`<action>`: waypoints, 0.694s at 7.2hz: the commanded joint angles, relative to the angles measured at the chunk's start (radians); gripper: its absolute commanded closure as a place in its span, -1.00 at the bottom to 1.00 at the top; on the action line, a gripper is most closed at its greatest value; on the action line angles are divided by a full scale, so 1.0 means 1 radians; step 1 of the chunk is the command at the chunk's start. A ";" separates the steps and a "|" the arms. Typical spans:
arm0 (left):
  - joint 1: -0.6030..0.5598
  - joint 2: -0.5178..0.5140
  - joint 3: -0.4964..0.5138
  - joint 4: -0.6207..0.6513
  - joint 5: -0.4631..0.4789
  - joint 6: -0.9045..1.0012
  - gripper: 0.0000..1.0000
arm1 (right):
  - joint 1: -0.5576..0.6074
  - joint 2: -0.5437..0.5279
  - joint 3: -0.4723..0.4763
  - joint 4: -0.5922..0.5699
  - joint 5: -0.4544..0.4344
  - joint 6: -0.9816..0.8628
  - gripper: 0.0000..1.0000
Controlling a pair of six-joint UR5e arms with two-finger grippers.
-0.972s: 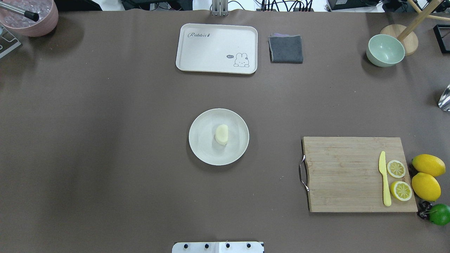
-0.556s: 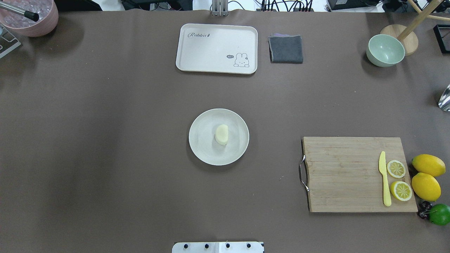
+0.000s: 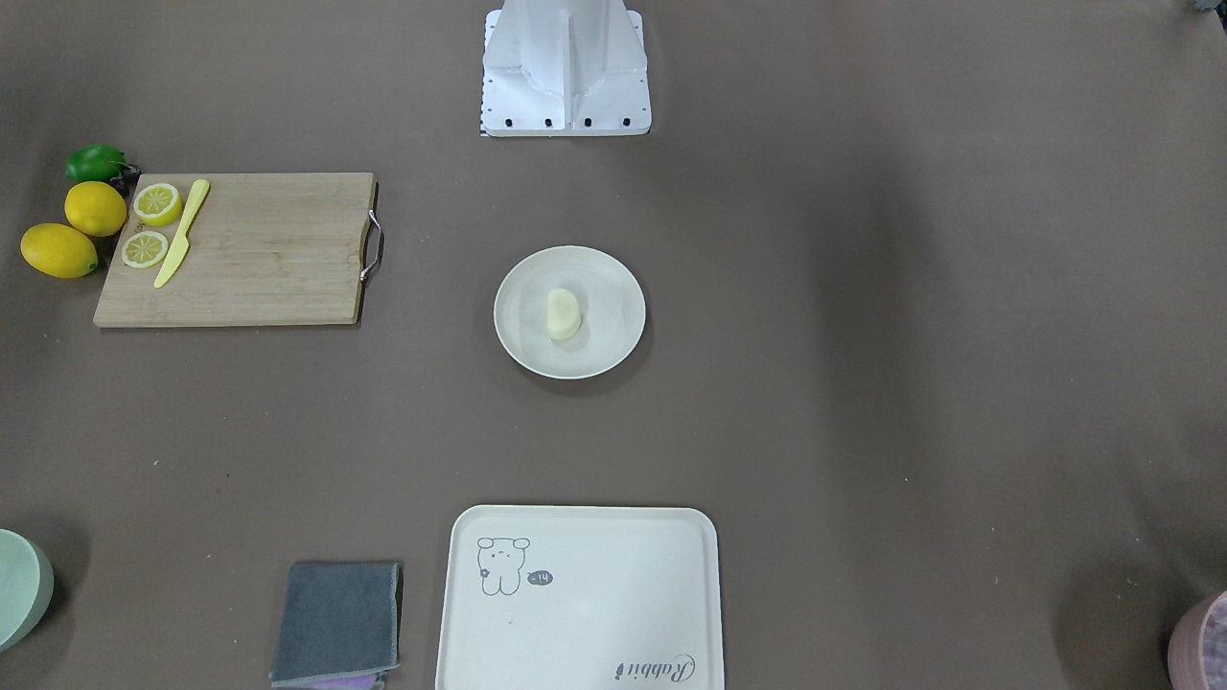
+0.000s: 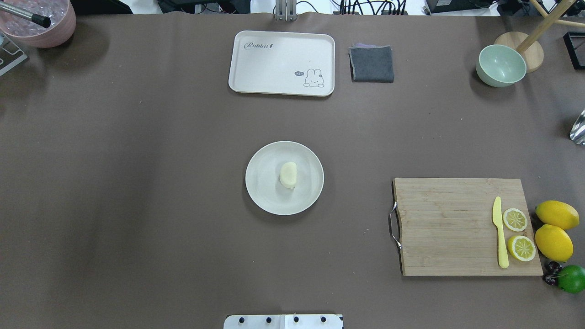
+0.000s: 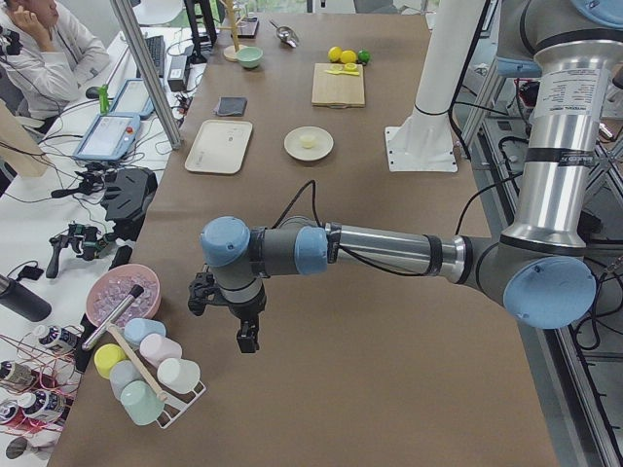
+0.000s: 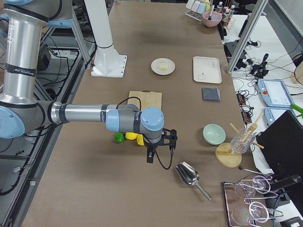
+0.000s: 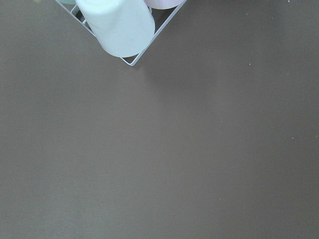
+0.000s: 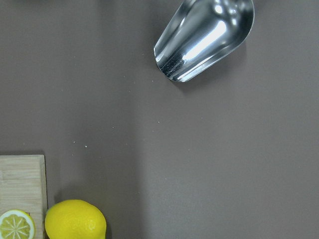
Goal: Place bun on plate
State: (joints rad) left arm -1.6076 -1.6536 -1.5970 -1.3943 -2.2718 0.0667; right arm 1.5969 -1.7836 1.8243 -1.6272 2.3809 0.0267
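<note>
My left gripper point(image 5: 245, 338) and right gripper point(image 6: 150, 155) show only as small dark shapes in the two side views. My wrist cameras catch none of my fingers, so I cannot tell whether either pair is released or clenched. The left wrist view cuts off a pale cup point(image 7: 117, 25) at its 11 o'clock corner. The right wrist view clips a metal scoop point(image 8: 204, 37) at 1 o'clock and a lemon point(image 8: 76, 220) at 7 o'clock. The bun point(image 4: 288, 175) lies on the plate point(image 4: 263, 192), just right of its centre, mid-table. Bare brown table point(image 4: 137, 183) rings the plate. The tray point(image 4: 281, 61) sits well apart at 12 o'clock and the cutting board point(image 4: 448, 228) at 4 o'clock.
</note>
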 commanded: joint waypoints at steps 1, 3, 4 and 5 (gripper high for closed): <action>0.000 0.011 0.000 -0.029 -0.002 -0.004 -0.97 | 0.000 0.001 0.016 0.000 -0.003 -0.001 -1.00; -0.002 0.012 -0.001 -0.029 -0.002 -0.001 -0.96 | 0.000 0.001 0.026 0.016 -0.025 -0.001 -1.00; -0.002 0.012 -0.004 -0.029 -0.002 -0.001 -0.97 | 0.000 0.000 0.024 0.038 -0.026 -0.001 -1.00; -0.002 0.012 -0.004 -0.029 -0.002 -0.001 -0.96 | 0.000 0.000 0.024 0.038 -0.025 -0.001 -1.00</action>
State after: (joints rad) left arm -1.6089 -1.6418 -1.6003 -1.4232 -2.2734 0.0656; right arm 1.5969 -1.7834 1.8481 -1.5988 2.3573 0.0259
